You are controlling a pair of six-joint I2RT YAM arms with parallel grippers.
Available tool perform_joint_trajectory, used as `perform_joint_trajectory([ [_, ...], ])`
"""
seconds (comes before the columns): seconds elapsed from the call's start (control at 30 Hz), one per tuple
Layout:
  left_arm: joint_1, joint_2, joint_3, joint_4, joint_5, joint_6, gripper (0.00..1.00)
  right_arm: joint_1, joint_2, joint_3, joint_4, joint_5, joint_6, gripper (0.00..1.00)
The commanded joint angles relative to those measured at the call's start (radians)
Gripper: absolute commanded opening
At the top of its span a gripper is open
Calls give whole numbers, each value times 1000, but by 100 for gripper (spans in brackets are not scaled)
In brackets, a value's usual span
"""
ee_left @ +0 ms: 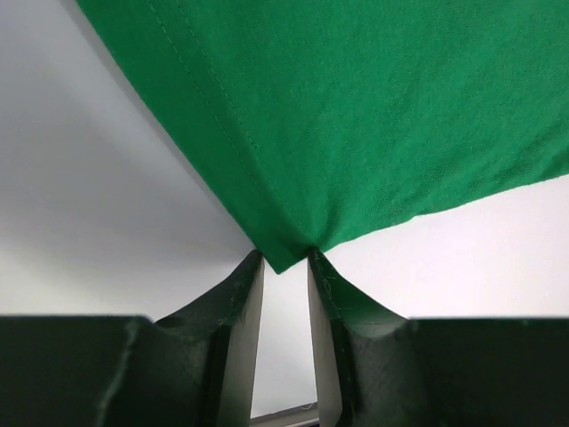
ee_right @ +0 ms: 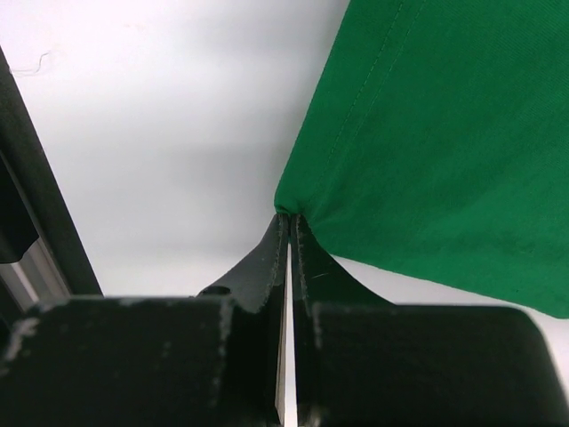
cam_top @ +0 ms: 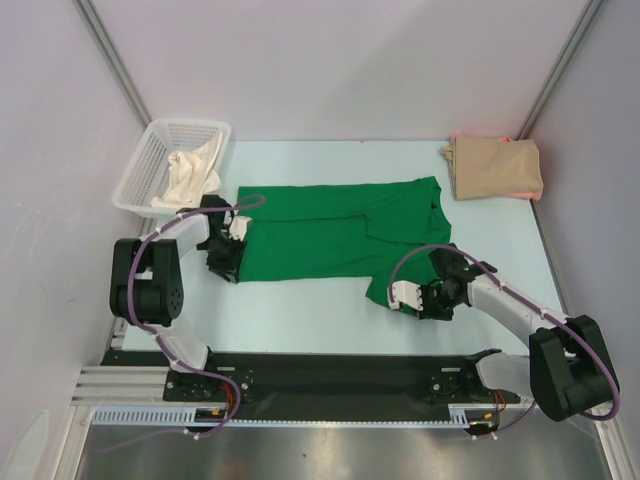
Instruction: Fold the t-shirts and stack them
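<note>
**A:** As we swept in from the left, we caught the white mesh basket (cam_top: 135, 175) in the far corner with a cream cloth (cam_top: 190, 170) slumped inside. Just nearer, the left gripper (cam_top: 228, 258) was down on the left edge of the green t-shirt (cam_top: 330, 240).

**B:** And closing, we thought. On its wrist view the fingertips (ee_left: 249, 276) were closing around one green corner, creases running into the gap. But it was only the very tip of the corner.

**A:** The shirt lay spread across the middle of the table (cam_top: 300, 310), its right half partly doubled over, we judged. At its near right corner the right gripper (cam_top: 425, 298) was clamped on cloth, jaws pressed almost flat together.

**B:** Far right, the tan t-shirt (cam_top: 495, 168) sat folded in the back corner, a pink edge (cam_top: 478, 137) peeping out, well apart from the green.

**A:** So what worried us?

**B:** That thin left hold about to be made. If the arms rose unevenly or pulled apart too hard, we reckoned the corner could slip free and the fold collapse. Soft fabric sags between two pinches as well, so a low carry could drag the middle along the table and rumple it.
</note>
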Motion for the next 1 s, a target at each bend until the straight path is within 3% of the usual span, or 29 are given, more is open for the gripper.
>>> perform_joint_trajectory([
  [0.0,8,22,-9,44,18,12,32,5,7,-20,1,7,19,0],
  [0.1,8,39,1,47,27,5,31,7,12,-19,4,7,30,0],
  [0.2,8,56,13,41,40,11,12,7,6,-16,6,12,38,0],
  [0.23,8,56,16,30,44,13,0,7,4,-14,7,16,42,0],
  [0.43,10,-13,62,-13,47,22,1,4,-77,52,18,4,177,0],
  [0.63,10,-63,153,-90,31,22,0,-35,-185,217,-9,6,308,0],
  [0.97,8,-83,235,-122,25,59,0,-177,-137,383,37,7,389,0],
])
